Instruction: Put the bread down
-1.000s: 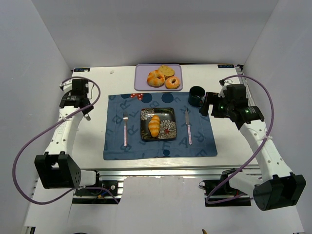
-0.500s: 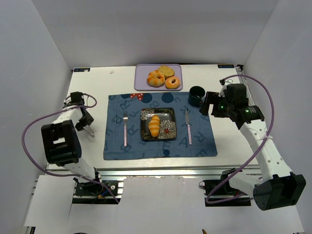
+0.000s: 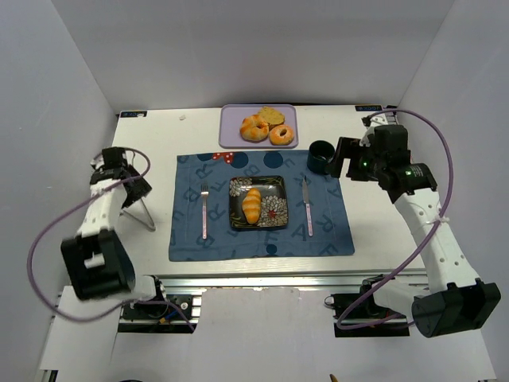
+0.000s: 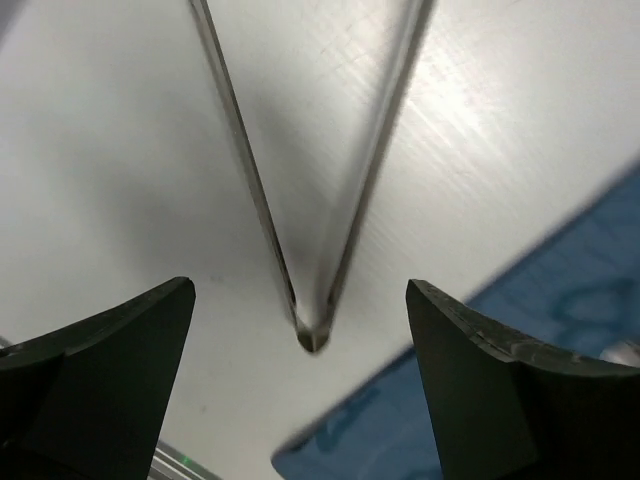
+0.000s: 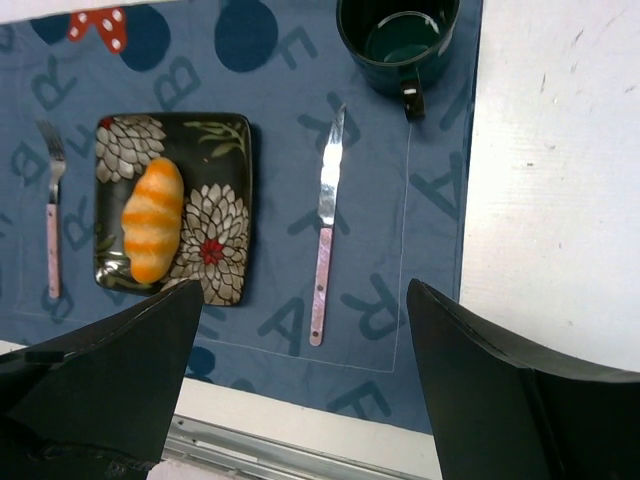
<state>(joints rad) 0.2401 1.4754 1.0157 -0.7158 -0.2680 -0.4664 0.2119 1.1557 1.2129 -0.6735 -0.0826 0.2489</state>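
Golden-orange ridged bread point(image 3: 252, 204) is seen lying on the dark floral plate point(image 3: 276, 213), lengthwise, resting on the plate's left half in the right wrist view; nothing is gripping it. Plate is set mid-way on a blue lettered placemat point(image 3: 330, 235), which lies on the white surface point(image 3: 159, 135).

A pink-handled fork point(image 3: 204, 211) is laid left of the plate and a pink-handled knife point(image 3: 307, 208) right of it, both on the placemat, both apart from the plate. A dark green mug point(image 3: 320, 157) stands beyond the plate to the far right, at the placemat's corner, upright. A lilac tray point(image 3: 229, 119) is placed behind the plate, off the placemat, with other pastries point(image 3: 281, 134) on it.

Metal tongs point(image 3: 145, 215) are lying on the bare surface well left of the plate, just off the placemat edge.

Left pincer point(image 4: 300, 300) is held over the tongs, far left of the plate; fingers point(image 4: 110, 380) are spread wide, with the tongs' joined end seen between them and not touched by either.

Right pincer point(image 5: 303, 290) is held above the placemat on the plate's right side, near the mug; fingers point(image 5: 500, 390) are spread wide, nothing clamped. Plate, bread, knife and mug are all visible below it.
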